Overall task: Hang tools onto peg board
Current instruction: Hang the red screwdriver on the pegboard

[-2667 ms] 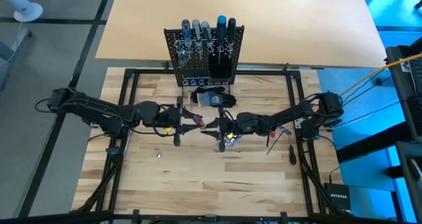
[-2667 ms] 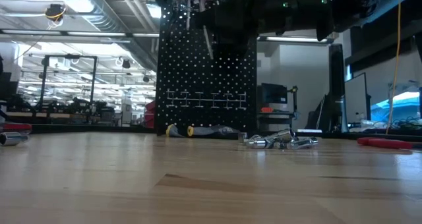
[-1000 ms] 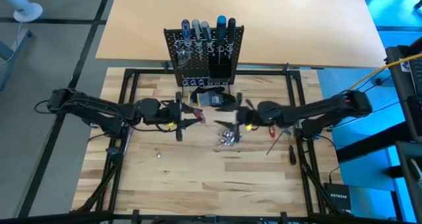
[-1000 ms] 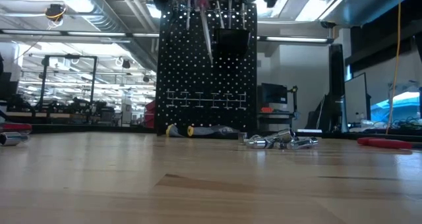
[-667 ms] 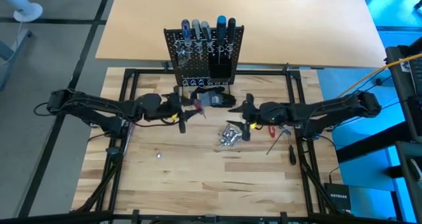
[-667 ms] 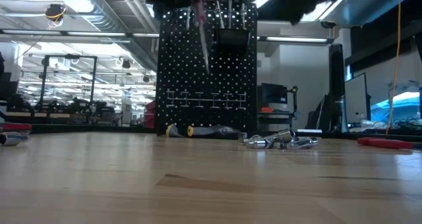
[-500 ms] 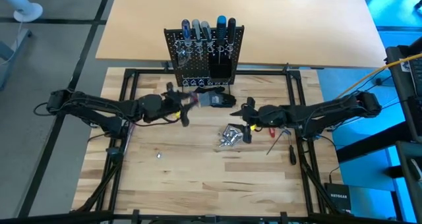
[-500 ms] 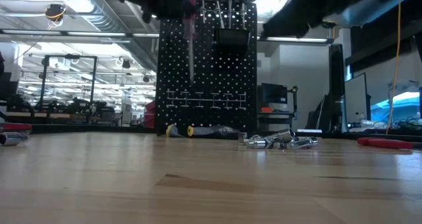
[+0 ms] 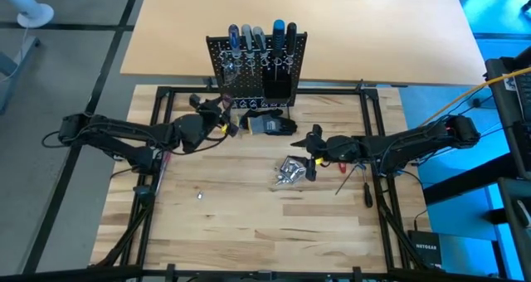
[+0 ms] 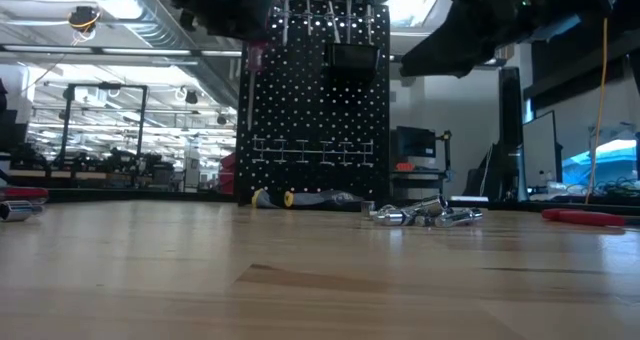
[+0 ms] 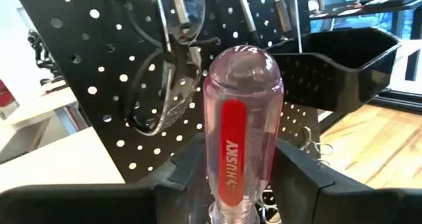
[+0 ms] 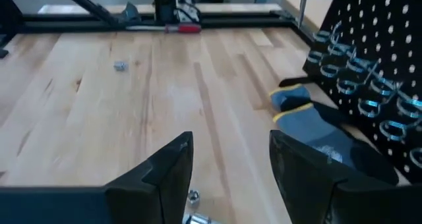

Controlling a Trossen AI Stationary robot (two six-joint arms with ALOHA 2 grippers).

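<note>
The black peg board (image 9: 257, 66) stands at the table's far side, with several screwdrivers (image 9: 257, 35) stuck in its top row. My left gripper (image 9: 220, 120) is by the board's left part, shut on a clear-handled screwdriver with a red stripe (image 11: 241, 118); pale ring holders (image 11: 165, 85) are right behind it. My right gripper (image 9: 311, 149) hovers open over a heap of small silver pieces (image 9: 289, 171) on the wood. A red screwdriver (image 9: 342, 164) and a black one (image 9: 365, 191) lie on the table at the right. My left gripper pinches the screwdriver's clear handle (image 11: 227, 165) between its two fingers (image 11: 178, 171), low on the handle. The fingers come level, toward the peg board. The rounded butt end (image 11: 245, 59) stands up above them, clear of the table; the shaft points down below the gripper.
A dark glove-like bundle (image 9: 270, 124) lies at the board's foot, also in the right wrist view (image 12: 316, 135). A lone silver piece (image 9: 199, 195) lies on the near left. The board's black bin (image 11: 343, 59) juts out beside the held handle.
My left gripper has swung toward the far edge and left, to the peg board's left part, turning the held screwdriver with it. My right gripper has moved back toward the right, over the silver pieces.
</note>
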